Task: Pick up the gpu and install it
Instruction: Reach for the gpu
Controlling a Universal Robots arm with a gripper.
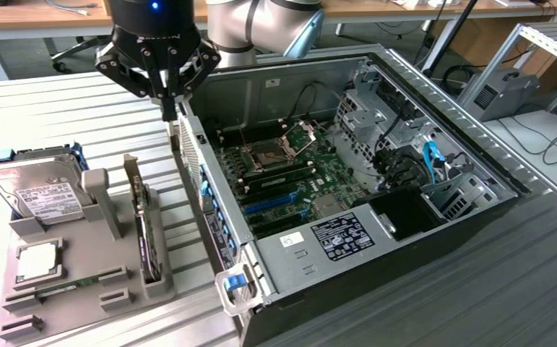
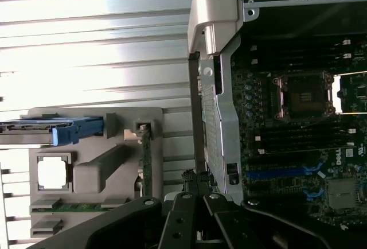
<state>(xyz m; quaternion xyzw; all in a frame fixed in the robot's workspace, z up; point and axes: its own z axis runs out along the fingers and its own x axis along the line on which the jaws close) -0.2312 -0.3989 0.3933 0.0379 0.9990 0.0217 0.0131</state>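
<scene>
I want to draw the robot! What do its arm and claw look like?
The arm is a thick silver-grey tube with a light blue cap at its joint. The gripper is black, with a small blue light on its body and jointed fingers dotted with round pins.

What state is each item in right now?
tool, shut, holding nothing, by the computer case rim
gpu, on edge in the gray holder, not gripped
hard drive, seated in the holder
memory stick, standing on edge in the holder
computer case, open, motherboard exposed
</scene>
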